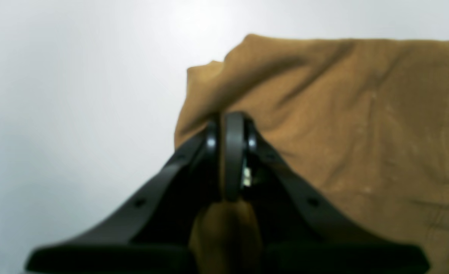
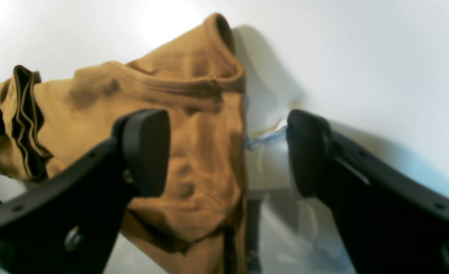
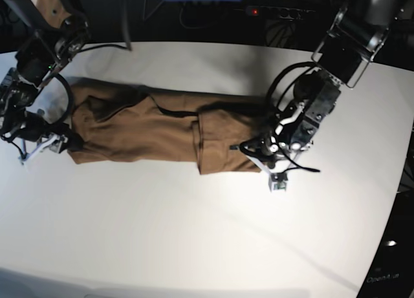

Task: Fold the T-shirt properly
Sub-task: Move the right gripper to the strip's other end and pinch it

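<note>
Left gripper [image 1: 228, 125] clamped on T-shirt [image 3: 162, 127], cloth pinched between pads, tan fold bunched behind them. Right gripper [image 2: 228, 152] jaws spread wide, nothing between them; collar end of T-shirt lies just beyond, under one finger [image 2: 148, 148]. T-shirt in long narrow strip across far half of white table [image 3: 213, 246], one end folded over, arms at opposite ends.
</note>
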Available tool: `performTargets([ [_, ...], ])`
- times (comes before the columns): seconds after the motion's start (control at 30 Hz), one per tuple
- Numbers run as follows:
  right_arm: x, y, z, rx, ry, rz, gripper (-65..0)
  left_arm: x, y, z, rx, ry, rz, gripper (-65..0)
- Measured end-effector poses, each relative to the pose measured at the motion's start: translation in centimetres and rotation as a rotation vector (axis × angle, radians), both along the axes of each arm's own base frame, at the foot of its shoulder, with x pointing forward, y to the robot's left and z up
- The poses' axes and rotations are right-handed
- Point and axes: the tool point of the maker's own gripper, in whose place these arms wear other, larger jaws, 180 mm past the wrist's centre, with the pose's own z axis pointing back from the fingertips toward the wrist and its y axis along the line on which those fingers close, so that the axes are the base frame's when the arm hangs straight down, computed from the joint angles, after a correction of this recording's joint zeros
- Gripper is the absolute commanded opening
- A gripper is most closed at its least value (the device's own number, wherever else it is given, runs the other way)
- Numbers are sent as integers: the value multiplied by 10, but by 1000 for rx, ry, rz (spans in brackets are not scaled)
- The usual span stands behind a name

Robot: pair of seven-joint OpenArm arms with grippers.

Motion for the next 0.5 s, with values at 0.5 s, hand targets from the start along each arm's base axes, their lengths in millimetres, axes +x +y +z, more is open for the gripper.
performTargets([
  [0.5,-2,19,-7,54,-40,-11,-171,7,15,5,-14,14,69,-627],
])
